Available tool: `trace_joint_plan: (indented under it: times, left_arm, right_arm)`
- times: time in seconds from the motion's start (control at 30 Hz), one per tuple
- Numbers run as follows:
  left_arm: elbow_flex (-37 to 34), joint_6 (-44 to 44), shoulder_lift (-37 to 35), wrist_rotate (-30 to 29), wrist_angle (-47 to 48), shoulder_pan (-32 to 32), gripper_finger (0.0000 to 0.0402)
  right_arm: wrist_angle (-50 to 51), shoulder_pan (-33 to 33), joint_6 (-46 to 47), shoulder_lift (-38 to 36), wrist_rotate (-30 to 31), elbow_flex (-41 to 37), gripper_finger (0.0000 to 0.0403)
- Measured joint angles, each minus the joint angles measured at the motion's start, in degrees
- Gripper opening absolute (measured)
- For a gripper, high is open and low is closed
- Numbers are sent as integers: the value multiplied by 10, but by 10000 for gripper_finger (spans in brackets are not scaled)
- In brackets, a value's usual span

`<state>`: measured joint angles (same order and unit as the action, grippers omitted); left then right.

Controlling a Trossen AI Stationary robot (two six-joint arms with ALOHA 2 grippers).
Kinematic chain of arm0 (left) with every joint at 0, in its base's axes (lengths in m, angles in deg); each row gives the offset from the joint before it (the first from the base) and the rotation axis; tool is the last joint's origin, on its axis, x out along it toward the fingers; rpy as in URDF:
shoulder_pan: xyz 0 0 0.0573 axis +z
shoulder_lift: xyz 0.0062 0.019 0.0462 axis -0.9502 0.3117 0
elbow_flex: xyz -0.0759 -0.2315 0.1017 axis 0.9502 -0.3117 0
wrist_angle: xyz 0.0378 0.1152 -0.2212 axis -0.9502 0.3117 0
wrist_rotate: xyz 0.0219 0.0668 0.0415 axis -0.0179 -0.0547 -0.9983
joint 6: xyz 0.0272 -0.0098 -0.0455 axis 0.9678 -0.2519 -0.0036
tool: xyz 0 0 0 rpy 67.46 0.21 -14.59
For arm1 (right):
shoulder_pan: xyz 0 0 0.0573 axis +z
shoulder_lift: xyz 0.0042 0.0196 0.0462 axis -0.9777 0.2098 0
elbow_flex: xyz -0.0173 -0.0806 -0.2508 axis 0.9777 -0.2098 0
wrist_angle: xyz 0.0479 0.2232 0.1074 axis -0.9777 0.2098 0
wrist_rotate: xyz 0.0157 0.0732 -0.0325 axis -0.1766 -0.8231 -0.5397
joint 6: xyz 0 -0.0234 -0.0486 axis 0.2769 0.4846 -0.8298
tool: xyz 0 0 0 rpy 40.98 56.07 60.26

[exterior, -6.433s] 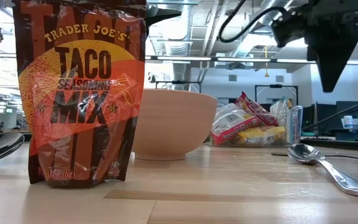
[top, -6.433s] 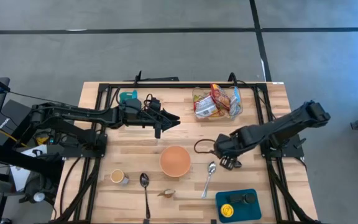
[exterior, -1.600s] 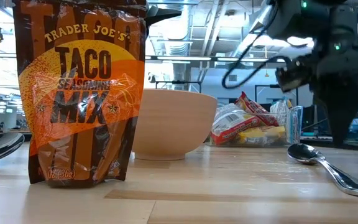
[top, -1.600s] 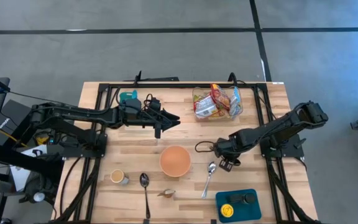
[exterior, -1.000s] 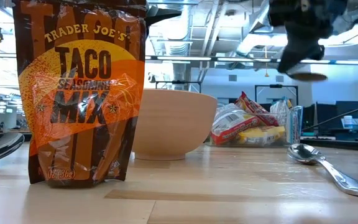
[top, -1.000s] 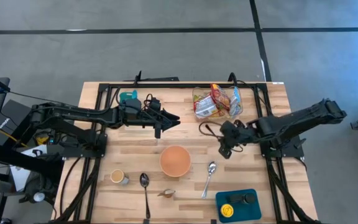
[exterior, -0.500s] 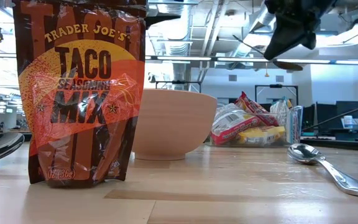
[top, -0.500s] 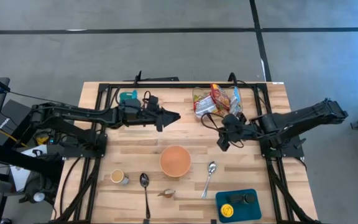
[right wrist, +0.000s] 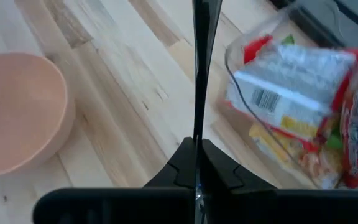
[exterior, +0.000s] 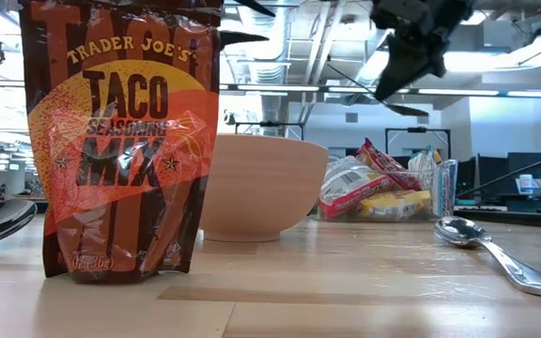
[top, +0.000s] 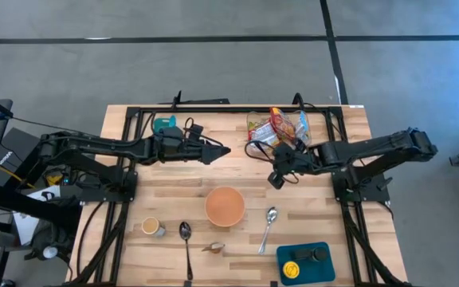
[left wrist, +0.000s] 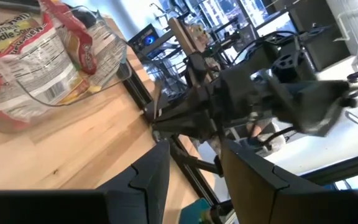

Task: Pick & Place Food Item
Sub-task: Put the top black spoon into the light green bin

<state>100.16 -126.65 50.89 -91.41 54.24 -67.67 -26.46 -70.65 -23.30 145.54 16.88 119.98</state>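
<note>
Red-and-white crinkly noodle packets in clear container (top: 278,130) upper centre-right, just above right gripper (top: 274,180), fingers pressed together on a thin dark object.

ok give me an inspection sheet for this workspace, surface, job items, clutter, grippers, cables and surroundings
Surface: wooden table with a black frame.
Job's things: clear container of noodle packets at the far edge; pink bowl mid-table.
Clutter: two spoons, small cup, taco mix pouch, teal tray.
Grippers: left gripper raised, fingers apart, empty; right gripper raised beside the container, fingers shut on a thin dark object.
Cables: loops at both wrists.
Surroundings: grey floor; lab equipment behind.
</note>
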Motion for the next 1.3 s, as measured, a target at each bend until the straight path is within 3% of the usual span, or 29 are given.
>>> trace_joint_plan:
  times: [0.87,1.3]
  left_arm:
    - [0,1,0,0,24,0,140]
    - [0,1,0,-6,49,0,140]
  right_arm:
    - [74,-14,-120,199,-28,255,0]
    - [77,-13,-127,196,-27,266,0]
